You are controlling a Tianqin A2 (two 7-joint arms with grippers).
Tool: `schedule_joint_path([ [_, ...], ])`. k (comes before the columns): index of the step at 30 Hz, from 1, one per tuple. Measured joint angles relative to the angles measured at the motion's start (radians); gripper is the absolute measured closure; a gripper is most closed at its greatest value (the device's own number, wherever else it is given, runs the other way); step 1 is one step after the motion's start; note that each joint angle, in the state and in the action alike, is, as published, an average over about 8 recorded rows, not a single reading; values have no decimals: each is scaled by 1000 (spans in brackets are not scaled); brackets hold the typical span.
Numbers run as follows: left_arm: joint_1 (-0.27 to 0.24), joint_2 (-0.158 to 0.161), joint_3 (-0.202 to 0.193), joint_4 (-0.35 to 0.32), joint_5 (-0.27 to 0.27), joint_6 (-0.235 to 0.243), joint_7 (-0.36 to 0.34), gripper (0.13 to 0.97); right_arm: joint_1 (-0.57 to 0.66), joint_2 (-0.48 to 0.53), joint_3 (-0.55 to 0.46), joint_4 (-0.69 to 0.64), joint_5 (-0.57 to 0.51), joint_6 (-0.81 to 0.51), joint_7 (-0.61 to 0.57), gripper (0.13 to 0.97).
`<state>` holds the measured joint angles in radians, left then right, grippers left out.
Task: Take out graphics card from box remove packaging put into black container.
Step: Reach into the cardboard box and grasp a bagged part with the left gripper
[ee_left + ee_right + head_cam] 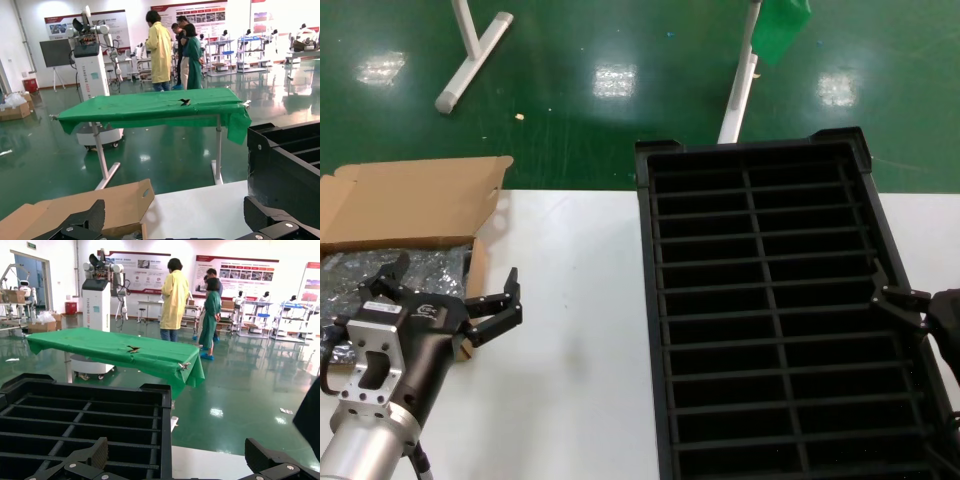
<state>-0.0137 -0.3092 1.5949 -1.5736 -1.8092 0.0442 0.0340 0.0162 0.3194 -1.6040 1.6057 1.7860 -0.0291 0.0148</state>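
The brown box (410, 205) lies open at the table's left, flaps up. The crinkly grey-silver packaging (355, 275) lies inside it; the graphics card itself is hidden. My left gripper (452, 280) is open and empty, over the box's right edge, one finger over the packaging and one over the table. In the left wrist view the left gripper (175, 227) faces the box flap (107, 207). The black container (760, 300) fills the right half, its slots empty. My right gripper (910, 305) is open and empty at the container's right rim (165, 440).
The white table (580, 330) lies bare between the box and the container. Beyond its far edge is green floor with white stand legs (470, 55). A green-covered table (150, 107), a robot and people stand far off.
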Motion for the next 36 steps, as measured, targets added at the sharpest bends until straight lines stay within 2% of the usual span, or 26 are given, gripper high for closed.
schedule_joint_path([
  [13,0,1,-7,2,-2,6,2,132,0,0,0,0,0,0,0,129],
  [17,1,4,-36,10,-9,27,11,132,0,0,0,0,0,0,0,129],
  [21,-2,17,-98,27,-28,76,50,132,0,0,0,0,0,0,0,129],
  [25,-13,40,-184,60,-61,164,150,132,0,0,0,0,0,0,0,129],
  [30,-32,63,-299,114,-83,330,348,132,0,0,0,0,0,0,0,129],
  [33,-41,61,-362,141,-77,446,483,132,0,0,0,0,0,0,0,129],
  [36,-44,41,-410,164,-74,552,619,132,0,0,0,0,0,0,0,129],
])
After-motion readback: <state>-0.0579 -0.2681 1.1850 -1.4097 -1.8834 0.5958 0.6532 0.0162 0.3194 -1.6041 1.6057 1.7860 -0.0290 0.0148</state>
